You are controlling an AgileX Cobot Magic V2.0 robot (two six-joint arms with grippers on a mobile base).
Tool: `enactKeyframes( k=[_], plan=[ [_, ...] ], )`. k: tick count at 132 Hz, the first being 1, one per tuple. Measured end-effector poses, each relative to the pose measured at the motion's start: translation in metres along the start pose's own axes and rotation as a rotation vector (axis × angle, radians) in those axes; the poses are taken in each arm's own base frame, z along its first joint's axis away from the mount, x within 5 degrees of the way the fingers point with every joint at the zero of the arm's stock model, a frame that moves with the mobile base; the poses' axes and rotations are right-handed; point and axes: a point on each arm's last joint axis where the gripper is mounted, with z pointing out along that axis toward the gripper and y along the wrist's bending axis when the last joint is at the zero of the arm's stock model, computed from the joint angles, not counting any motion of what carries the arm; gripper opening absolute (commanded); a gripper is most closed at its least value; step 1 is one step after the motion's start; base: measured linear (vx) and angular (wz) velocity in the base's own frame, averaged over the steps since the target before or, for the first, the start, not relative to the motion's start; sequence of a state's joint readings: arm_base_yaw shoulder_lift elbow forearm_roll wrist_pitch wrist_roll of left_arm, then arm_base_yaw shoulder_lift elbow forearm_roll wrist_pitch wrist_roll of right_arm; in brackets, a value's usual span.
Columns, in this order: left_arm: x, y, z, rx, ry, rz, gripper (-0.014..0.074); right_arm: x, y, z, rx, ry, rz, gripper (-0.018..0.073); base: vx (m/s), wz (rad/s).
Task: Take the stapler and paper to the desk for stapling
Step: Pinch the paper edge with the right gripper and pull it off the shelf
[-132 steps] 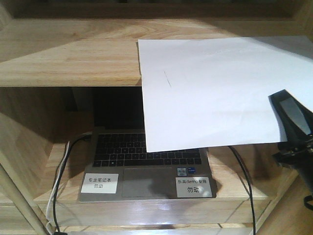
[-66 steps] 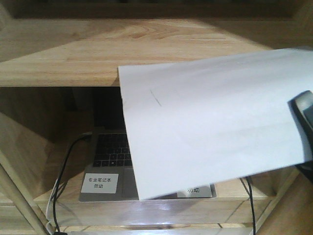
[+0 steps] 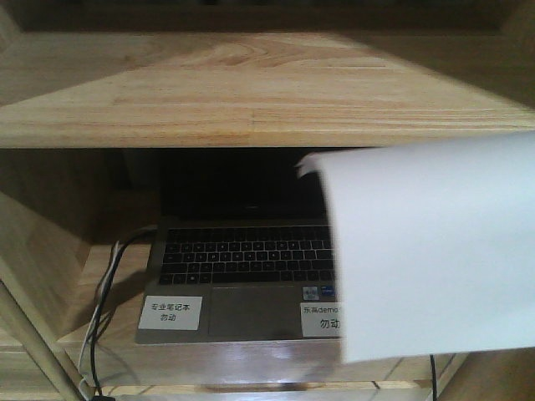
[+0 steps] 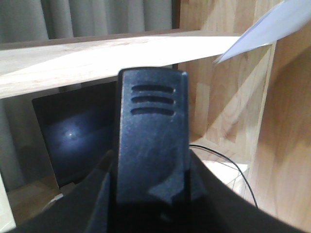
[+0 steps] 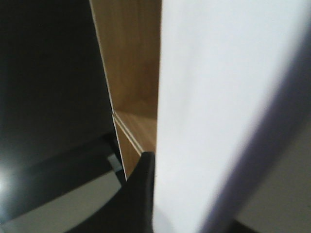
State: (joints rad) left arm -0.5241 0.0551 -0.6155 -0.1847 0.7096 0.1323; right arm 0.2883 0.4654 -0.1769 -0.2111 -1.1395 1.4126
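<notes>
Right up close, the right gripper (image 5: 148,187) has the paper (image 5: 218,97). A dark finger (image 5: 136,194) presses against the sheet's face, the jaws are clamped on it, and the sheet is up in the air, resting on no surface. The left gripper (image 4: 150,141) fills its own camera with the black ribbed stapler it holds. From the front, the white sheet hangs at the right, in front of the shelf unit (image 3: 50,242). It covers the right end of the laptop (image 3: 242,259) and part of one of its two white labels (image 3: 171,312). That laptop sits open in the lower compartment, screen dark, with cables (image 3: 104,292) trailing down its left side. Above it, a wide grained shelf board (image 3: 251,92) spans the view.
</notes>
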Motion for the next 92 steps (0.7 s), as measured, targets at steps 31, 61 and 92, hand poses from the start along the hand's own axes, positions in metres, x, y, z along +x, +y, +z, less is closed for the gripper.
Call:
enactKeyframes(
  k=[31, 61, 92],
  plan=[
    [0.0, 0.0, 0.0, 0.0, 0.0, 0.0, -0.0006, -0.008, 0.016, -0.011, 0.012, -0.076, -0.063, -0.0006, 0.0, 0.0],
    [0.0, 0.0, 0.0, 0.001, 0.0, -0.001, -0.0006, -0.005, 0.02, -0.016, 0.035, -0.056, -0.074, -0.0006, 0.0, 0.0],
    [0.0, 0.0, 0.0, 0.001, 0.0, -0.001, -0.0006, -0.005, 0.02, -0.016, 0.035, -0.052, -0.071, -0.0006, 0.0, 0.0]
  ],
)
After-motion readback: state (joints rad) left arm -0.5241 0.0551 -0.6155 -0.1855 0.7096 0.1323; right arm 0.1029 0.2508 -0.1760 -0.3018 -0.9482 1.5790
